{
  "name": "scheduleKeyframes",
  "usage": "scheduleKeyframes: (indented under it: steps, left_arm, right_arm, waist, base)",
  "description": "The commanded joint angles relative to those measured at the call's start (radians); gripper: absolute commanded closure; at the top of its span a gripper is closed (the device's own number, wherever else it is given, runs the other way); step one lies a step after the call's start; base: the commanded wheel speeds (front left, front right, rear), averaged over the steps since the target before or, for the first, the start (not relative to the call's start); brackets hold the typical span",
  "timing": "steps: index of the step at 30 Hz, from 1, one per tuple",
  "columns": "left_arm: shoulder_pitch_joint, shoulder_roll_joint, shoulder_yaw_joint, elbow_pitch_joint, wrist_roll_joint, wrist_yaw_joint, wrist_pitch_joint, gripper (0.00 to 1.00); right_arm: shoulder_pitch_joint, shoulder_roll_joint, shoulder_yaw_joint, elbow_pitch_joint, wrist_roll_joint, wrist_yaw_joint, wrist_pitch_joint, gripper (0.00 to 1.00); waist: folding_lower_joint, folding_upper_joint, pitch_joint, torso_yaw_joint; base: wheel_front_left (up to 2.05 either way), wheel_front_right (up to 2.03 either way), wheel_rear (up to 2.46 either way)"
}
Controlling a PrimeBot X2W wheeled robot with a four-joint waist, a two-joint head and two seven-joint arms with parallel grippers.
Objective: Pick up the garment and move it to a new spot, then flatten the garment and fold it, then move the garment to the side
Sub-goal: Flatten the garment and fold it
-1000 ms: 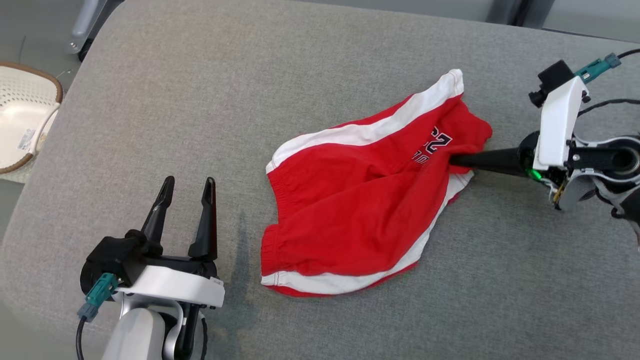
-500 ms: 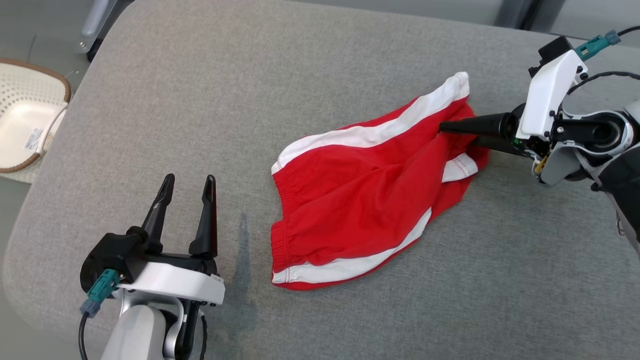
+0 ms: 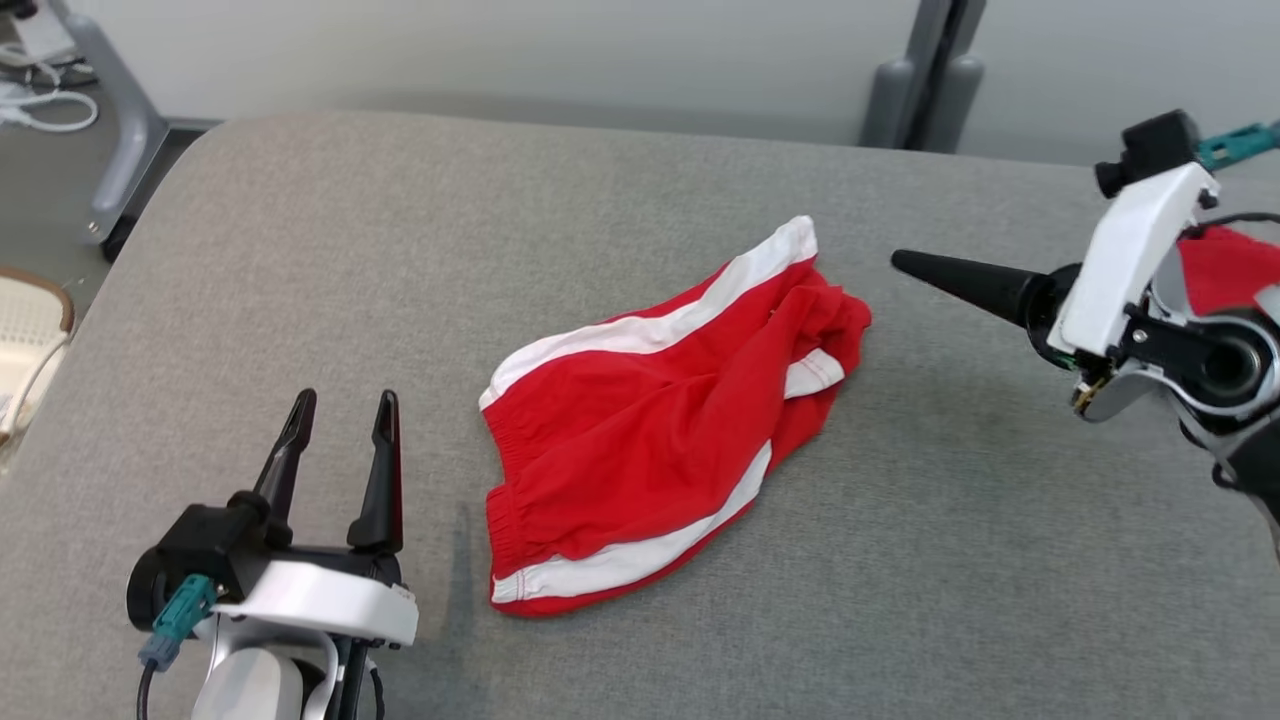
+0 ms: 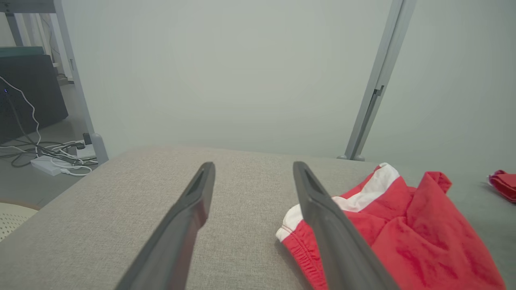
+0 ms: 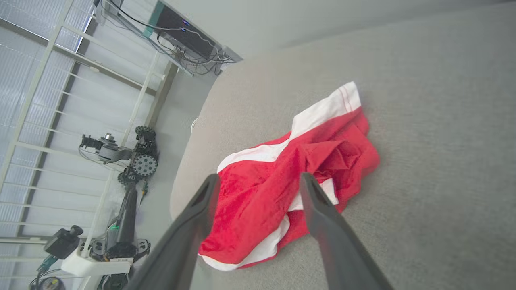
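Head view: the red-and-white garment lies crumpled at frame centre on the grey cushion, its upper-right end bunched. The left gripper, at lower left, stands wide and empty. At upper right the right gripper is side-on, one finger hiding the other. The right wrist view shows it spread, holding nothing.

light: bright, even | shadows: soft | wrist edges: perhaps slightly warped
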Motion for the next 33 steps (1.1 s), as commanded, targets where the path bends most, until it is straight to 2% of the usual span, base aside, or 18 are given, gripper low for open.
scheduleKeyframes:
  steps: [1, 3, 4, 12, 13, 18, 24, 28, 33]
  left_arm:
    - [0.018, 0.007, 0.007, 0.000, 0.007, -0.004, -0.003, 0.00]
    - [0.022, 0.007, 0.015, -0.005, 0.008, -0.004, -0.003, 0.00]
    - [0.022, 0.007, 0.015, -0.005, 0.008, -0.004, -0.003, 0.00]
    - [0.057, 0.005, 0.034, -0.018, 0.015, -0.007, -0.003, 0.00]
    - [0.068, 0.005, 0.035, -0.023, 0.016, -0.008, -0.003, 0.00]
    - [0.083, 0.003, 0.032, -0.030, 0.014, -0.009, -0.003, 0.00]
    - [0.105, 0.001, 0.033, -0.048, 0.009, -0.002, -0.003, 0.00]
    - [0.126, 0.000, 0.036, -0.059, 0.006, 0.003, -0.003, 0.00]
    - [0.138, -0.001, 0.027, -0.061, -0.001, 0.006, -0.003, 0.00]
  right_arm:
    - [0.040, -0.024, -0.007, -0.048, -0.042, 0.003, -0.071, 0.00]
    - [0.078, -0.059, -0.016, -0.095, -0.120, 0.002, -0.207, 0.00]
    - [0.078, -0.059, -0.016, -0.095, -0.120, 0.002, -0.207, 0.00]
    - [0.242, -0.091, -0.021, -0.229, -0.298, 0.003, -0.569, 0.00]
    - [0.276, -0.097, -0.036, -0.237, -0.348, 0.003, -0.646, 0.00]
    - [0.373, -0.093, -0.072, -0.248, -0.452, 0.003, -0.793, 0.00]
    - [0.516, -0.029, -0.235, -0.257, -0.645, 0.003, -0.852, 0.00]
    - [0.630, 0.070, -0.396, -0.290, -0.808, 0.002, -0.853, 0.00]
    - [0.753, 0.178, -0.526, -0.333, -0.985, 0.002, -0.853, 0.00]
  waist:
    - [0.0000, 0.0000, -0.027, -0.027]
    - [0.0000, 0.0000, -0.036, -0.037]
    - [0.0000, 0.0000, -0.036, -0.037]
    - [0.0000, 0.0000, -0.075, -0.075]
    - [0.0000, 0.0000, -0.083, -0.081]
    - [0.0000, 0.0000, -0.099, -0.086]
    - [0.0000, 0.0000, -0.120, -0.091]
    - [0.0000, 0.0000, -0.133, -0.099]
    - [0.0000, 0.0000, -0.137, -0.097]
  base:
    - [0.00, 0.00, 0.00]
    - [0.00, 0.00, 0.00]
    - [0.00, 0.00, 0.00]
    - [0.00, 0.00, 0.00]
    - [0.00, 0.00, 0.00]
    - [0.00, 0.00, 0.00]
    - [0.00, 0.00, 0.00]
    - [0.00, 0.00, 0.00]
    - [0.00, 0.00, 0.00]
